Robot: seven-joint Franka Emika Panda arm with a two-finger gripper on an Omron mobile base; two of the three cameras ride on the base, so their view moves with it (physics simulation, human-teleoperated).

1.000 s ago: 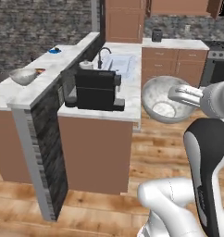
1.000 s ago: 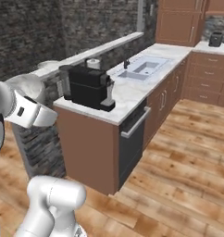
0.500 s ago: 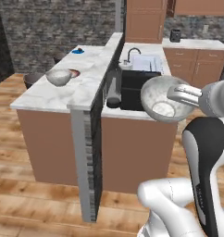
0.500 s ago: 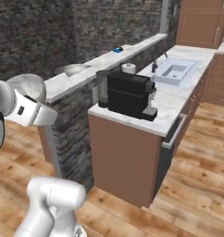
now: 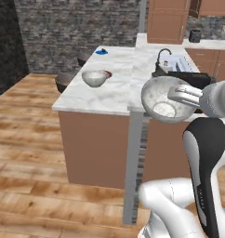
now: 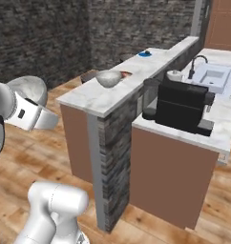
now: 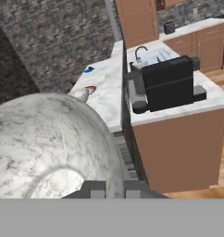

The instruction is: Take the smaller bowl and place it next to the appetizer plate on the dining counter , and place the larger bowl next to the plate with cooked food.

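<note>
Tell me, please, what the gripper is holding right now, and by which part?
The gripper is shut on the smaller bowl, pinching its rim at the near edge, with the bowl held in the air, apart from the dining counter.

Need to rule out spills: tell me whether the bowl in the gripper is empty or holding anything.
Empty: the smaller bowl shows only its bare pale bottom, tipped toward the left base camera.

arm: rises lower right of left base view; we see white forearm bent toward centre right
gripper (image 5: 175, 96): jaws closed on rim of smaller bowl (image 5: 159, 95), held mid-air
fingertips (image 7: 96, 189): bottom centre of hand view, pinching rim
</note>
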